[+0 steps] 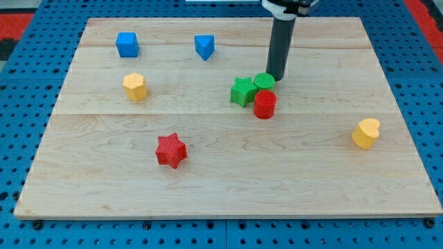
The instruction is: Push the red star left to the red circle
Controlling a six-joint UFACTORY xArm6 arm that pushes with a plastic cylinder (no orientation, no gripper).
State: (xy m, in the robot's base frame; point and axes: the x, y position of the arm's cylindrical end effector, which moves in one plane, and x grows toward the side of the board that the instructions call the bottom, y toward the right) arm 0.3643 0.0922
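The red star point(171, 150) lies flat on the wooden desk point(277, 180), left of centre and toward the view's bottom; it has no long axis, and one of its arms points toward the view's top; the red circle point(264, 104) stands upright well apart from it, up and to the view's right; a green star point(242, 90) touches the red circle's left side, and a green circle point(264, 81) sits just behind it; my tip point(275, 77) rests just beside the green circle's right edge; the end effector is a plain rod with nothing to open or close; a blue cube point(127, 44), a blue wedge-like block point(204, 46), a yellow hexagon point(135, 86) and a yellow heart-like block point(365, 133) lie apart
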